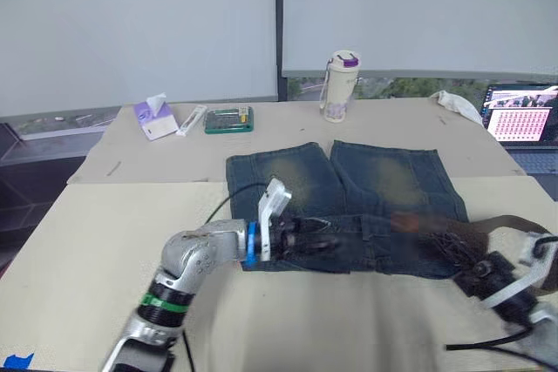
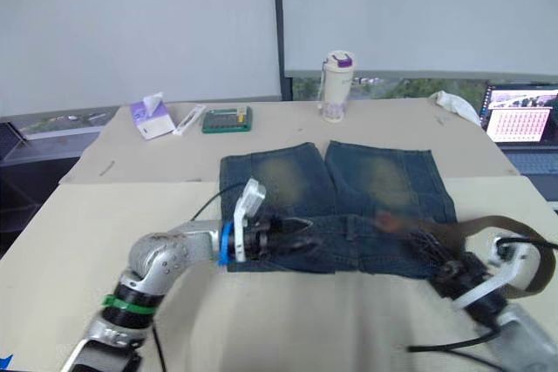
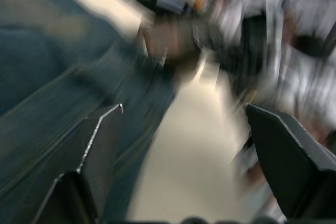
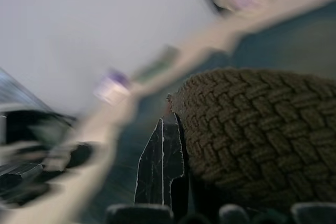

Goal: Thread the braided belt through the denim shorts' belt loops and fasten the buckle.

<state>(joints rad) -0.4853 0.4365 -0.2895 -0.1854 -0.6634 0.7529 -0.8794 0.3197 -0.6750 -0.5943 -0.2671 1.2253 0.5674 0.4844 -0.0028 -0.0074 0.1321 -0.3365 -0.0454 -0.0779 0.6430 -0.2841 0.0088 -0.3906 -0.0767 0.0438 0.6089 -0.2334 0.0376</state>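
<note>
The belt (image 4: 252, 129) sits clamped in my right gripper (image 2: 440, 269) at the right end of the shorts' (image 1: 344, 206) waistband, its strap trailing right across the table (image 1: 78, 250). My left gripper (image 1: 305, 237), fingers spread, lies on the waistband's left. Threading looks barely begun; next, feed the tip under a loop. No legible writing.

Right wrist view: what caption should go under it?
Right tool shut on the braided belt above the denim shorts.
</note>
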